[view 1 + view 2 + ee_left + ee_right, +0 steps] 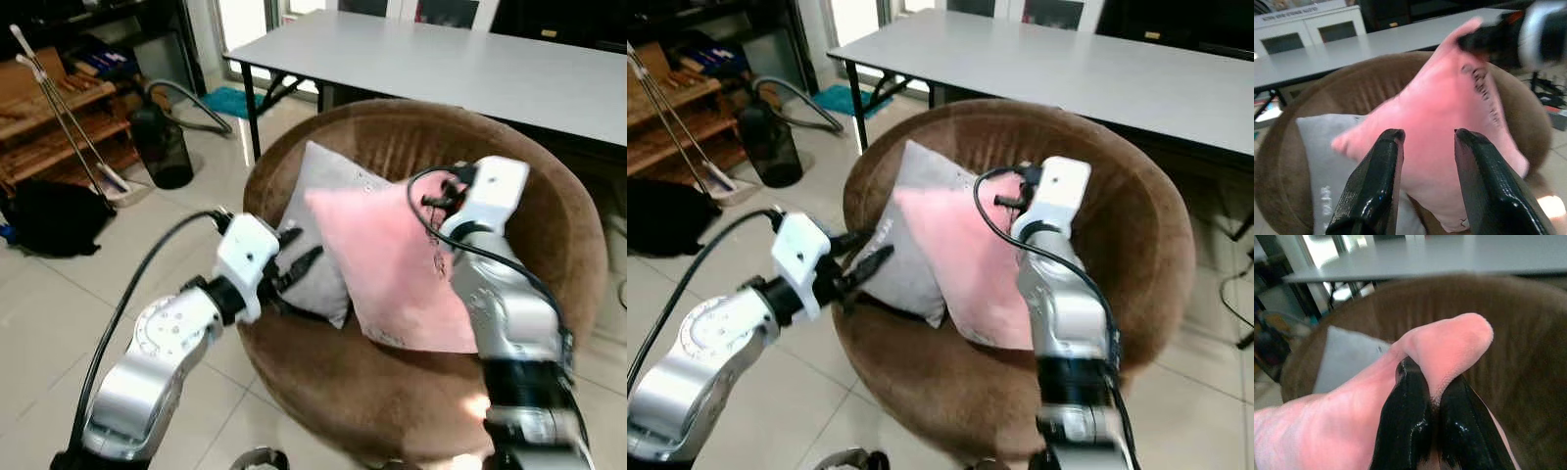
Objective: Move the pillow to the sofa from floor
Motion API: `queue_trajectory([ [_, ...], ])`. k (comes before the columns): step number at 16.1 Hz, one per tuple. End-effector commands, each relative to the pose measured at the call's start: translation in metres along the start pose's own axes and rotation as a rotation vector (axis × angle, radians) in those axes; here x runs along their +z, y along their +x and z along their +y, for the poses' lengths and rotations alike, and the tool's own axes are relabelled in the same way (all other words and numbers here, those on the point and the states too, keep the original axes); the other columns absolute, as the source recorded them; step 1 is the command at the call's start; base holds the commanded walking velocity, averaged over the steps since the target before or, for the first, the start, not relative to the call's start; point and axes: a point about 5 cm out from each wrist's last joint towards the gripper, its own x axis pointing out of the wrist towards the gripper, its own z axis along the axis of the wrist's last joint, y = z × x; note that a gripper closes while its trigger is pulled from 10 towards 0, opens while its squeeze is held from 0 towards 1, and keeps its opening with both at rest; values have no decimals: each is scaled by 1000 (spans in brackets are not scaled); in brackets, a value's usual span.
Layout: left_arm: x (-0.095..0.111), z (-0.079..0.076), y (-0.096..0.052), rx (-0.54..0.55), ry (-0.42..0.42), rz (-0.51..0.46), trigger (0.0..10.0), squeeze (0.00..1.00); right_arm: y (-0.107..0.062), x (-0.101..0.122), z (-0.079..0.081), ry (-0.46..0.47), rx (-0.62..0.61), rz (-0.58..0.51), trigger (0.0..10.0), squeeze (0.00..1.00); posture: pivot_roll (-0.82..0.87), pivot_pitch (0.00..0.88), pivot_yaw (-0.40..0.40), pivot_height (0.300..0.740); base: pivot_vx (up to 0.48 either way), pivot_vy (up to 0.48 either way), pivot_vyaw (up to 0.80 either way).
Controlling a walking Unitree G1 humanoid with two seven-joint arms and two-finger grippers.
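Pillow (392, 269), pink, is off the floor and over the seat of the sofa (549, 235), a round brown tub chair, leaning against a grey cushion (318, 240) already seated there. Behind the sofa stands a long grey counter (470, 59); to the robot's left, tiled floor (59, 304) with a wooden shelf unit, a black bag and a vacuum hose.

Your right claw (1432, 396) is pinched tight on the pillow's upper corner, fabric bunched between the fingers. Your left claw (1425, 161) hovers just before the pillow's near face, fingers parted, holding nothing, close to the grey cushion's edge.

Judgement: transfer is nearly done; what remains is settling and release. The pillow's lower edge looks to be on or just above the seat, but you cannot tell contact for certain.

- Lower the right claw until the pillow's weight sits on the seat, then part the fingers. Releasing high risks it toppling forward off the rim.
- Keep the left claw clear of the grey cushion, or use it to steady the pink face while the corner is freed.
- Withdraw the right claw upward and back so the corner does not snag.
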Motion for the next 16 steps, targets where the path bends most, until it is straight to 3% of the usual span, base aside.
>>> queue_trajectory([
  [1,4,-3,-3,-10,6,-3,10000,0,10,15,4,-6,-5,-67,10000,0,0,96,9,740,0,0,0],
  [5,3,-3,-9,4,-6,13,10000,0,36,19,12,-32,-30,-56,10000,0,15,133,-7,740,0,0,0],
  [7,5,-5,-15,25,-13,24,10000,0,56,32,11,-29,-105,-65,10000,0,33,159,-16,740,0,0,0],
  [10,6,-3,-19,44,-14,24,10000,0,64,54,7,27,-167,-104,10000,0,48,175,-22,740,0,0,0],
  [11,7,-2,-20,57,-16,24,10000,0,67,74,4,90,-198,-158,10000,1000,63,181,-33,740,0,0,0],
  [16,6,-4,-28,87,-14,36,10000,0,68,105,11,174,-132,-265,10000,1000,90,190,-56,740,0,0,0],
])
